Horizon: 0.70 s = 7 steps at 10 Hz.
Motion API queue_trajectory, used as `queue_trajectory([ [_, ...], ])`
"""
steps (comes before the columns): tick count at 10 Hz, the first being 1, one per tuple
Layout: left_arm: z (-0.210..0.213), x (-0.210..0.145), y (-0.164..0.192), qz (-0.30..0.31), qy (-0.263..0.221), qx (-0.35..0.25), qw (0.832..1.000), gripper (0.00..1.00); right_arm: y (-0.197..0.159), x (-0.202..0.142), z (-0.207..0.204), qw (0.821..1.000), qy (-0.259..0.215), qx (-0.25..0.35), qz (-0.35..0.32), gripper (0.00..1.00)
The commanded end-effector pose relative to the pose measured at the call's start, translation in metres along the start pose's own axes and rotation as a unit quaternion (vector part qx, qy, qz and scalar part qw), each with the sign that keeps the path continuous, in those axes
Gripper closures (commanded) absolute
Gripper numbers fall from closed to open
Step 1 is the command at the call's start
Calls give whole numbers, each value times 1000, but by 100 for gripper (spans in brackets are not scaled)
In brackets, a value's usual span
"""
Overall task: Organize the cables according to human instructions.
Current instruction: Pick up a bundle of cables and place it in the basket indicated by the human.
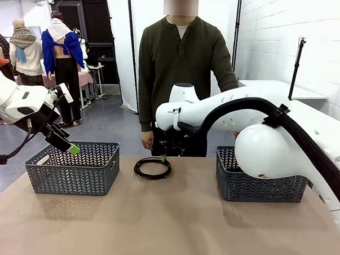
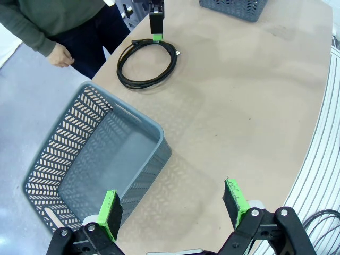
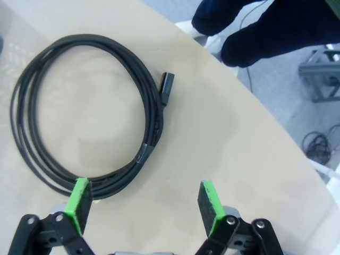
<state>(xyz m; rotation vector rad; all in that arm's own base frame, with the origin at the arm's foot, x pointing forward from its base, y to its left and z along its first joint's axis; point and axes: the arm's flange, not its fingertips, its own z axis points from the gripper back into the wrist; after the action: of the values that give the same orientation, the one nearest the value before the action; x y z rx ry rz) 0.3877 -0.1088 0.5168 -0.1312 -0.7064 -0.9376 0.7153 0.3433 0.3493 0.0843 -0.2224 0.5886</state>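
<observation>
One black cable (image 1: 152, 167) lies as a flat round coil on the table's far middle, just in front of the person (image 1: 181, 66). My right gripper (image 1: 164, 155) hangs open over the coil's far edge. In the right wrist view the cable (image 3: 157, 114) sits mostly to the left of the open right gripper (image 3: 143, 199), with one green pad above its near strands and nothing held. My left gripper (image 1: 67, 144) hovers open and empty above the left basket (image 1: 72, 168). In the left wrist view the left gripper (image 2: 172, 204) sits over the basket's rim (image 2: 159, 130), with the cable (image 2: 147, 64) farther off.
A second grey basket (image 1: 258, 185) stands at the right, partly behind my right arm's white elbow. The person's hand (image 2: 61, 53) hangs by the far table edge near the coil. Bare brown tabletop (image 1: 166, 217) spreads between the baskets and toward me.
</observation>
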Motion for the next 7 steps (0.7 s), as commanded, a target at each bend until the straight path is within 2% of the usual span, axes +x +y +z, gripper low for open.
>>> queue_trajectory([
  [1,-1,-2,3,-2,-4,-6,1000,0,0,20,-5,1000,10,-13,-18,0],
  [7,-1,-2,3,-2,-4,-6,1000,0,-5,20,-22,999,9,-31,-30,0],
])
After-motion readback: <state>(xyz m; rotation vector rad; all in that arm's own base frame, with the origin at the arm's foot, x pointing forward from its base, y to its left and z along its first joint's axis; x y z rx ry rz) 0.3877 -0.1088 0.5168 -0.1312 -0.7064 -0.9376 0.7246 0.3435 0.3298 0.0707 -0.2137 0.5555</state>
